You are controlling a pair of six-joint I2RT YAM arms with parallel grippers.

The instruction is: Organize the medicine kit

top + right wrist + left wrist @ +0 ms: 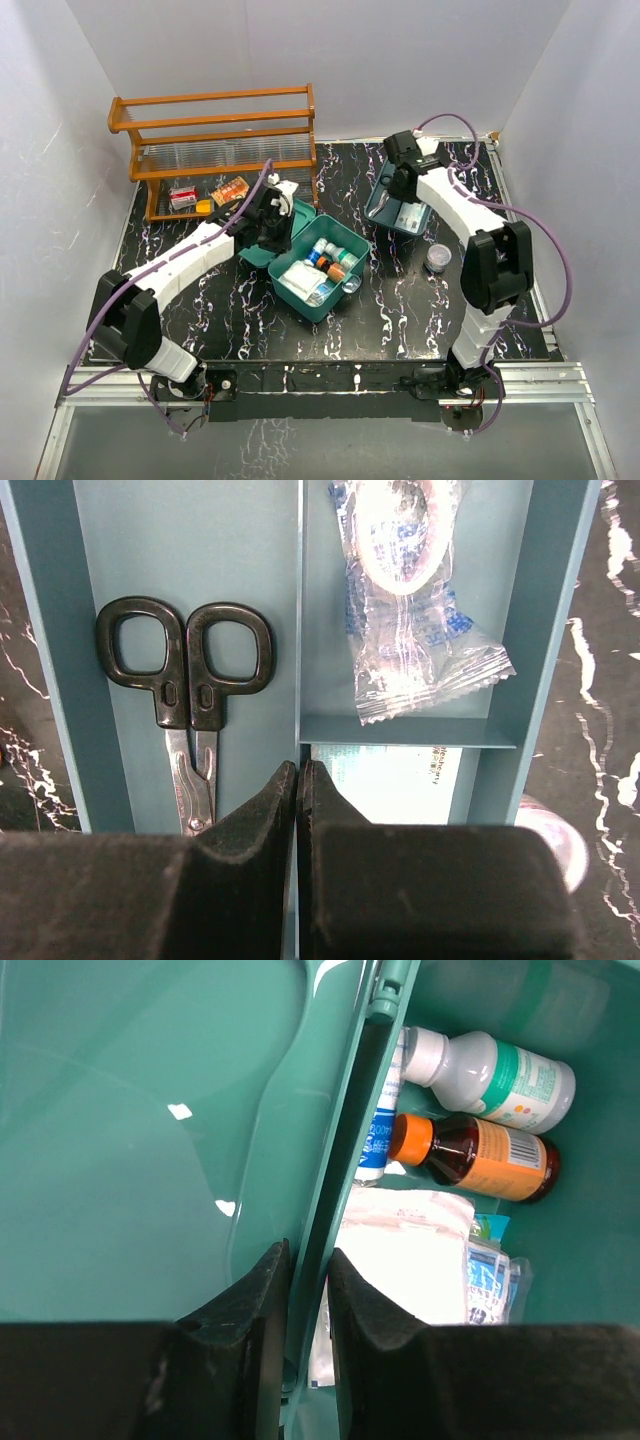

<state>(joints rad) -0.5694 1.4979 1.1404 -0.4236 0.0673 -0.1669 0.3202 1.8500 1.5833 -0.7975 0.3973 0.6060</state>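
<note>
Straight ahead of the right fingers (270,820), a blue tray (40,630) with three compartments. Ahead and left of those fingertips, black-handled scissors (187,705), flat, handles away, blade tips hidden behind the left finger. Ahead and right, a clear wrapper with blue print (410,630) around a white roll. Just right of the fingertips, a white printed card (385,780). Further right, a small round lidded pot (555,835) on the black marbled table (400,310).

Ahead and right of the left fingers (250,1310), a white bottle (500,1075) and an amber bottle with orange cap (480,1155), side by side, lying down. Nearer, white packets (400,1250).

Well beyond, a wooden rack (215,125).
</note>
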